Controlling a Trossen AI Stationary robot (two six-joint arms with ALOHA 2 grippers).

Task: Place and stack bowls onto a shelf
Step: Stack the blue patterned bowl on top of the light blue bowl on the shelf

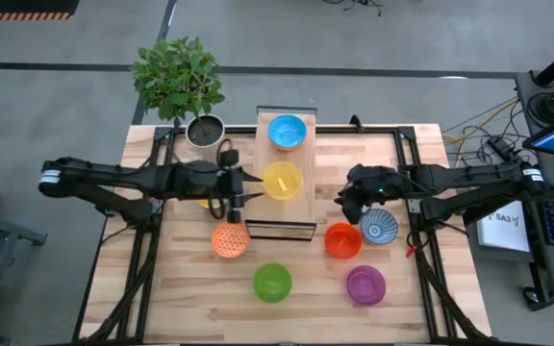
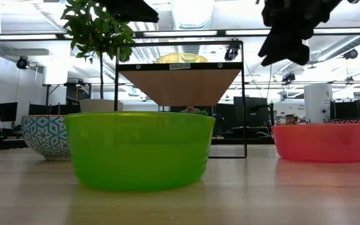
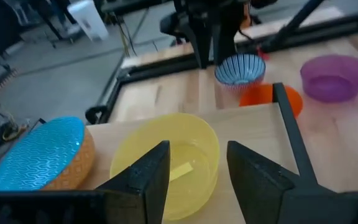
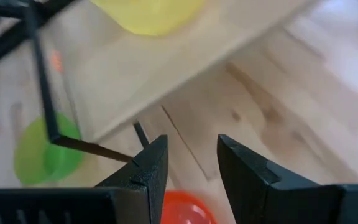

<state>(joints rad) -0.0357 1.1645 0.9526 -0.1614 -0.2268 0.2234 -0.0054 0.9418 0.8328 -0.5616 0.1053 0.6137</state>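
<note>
The shelf stands in the middle of the table and carries a blue bowl and a yellow bowl. My left gripper stands open just left of the yellow bowl, pointing at it, with nothing between its fingers. My right gripper hangs open right of the shelf, above the red bowl, and is empty. On the tabletop rest an orange bowl, a green bowl, the red bowl, a patterned blue-white bowl and a purple bowl.
A potted plant in a white pot stands at the table's far left, beside the shelf. A yellowish thing lies partly hidden under my left arm. The shelf's dark frame rises above the tabletop. Bare wood lies along the near edge.
</note>
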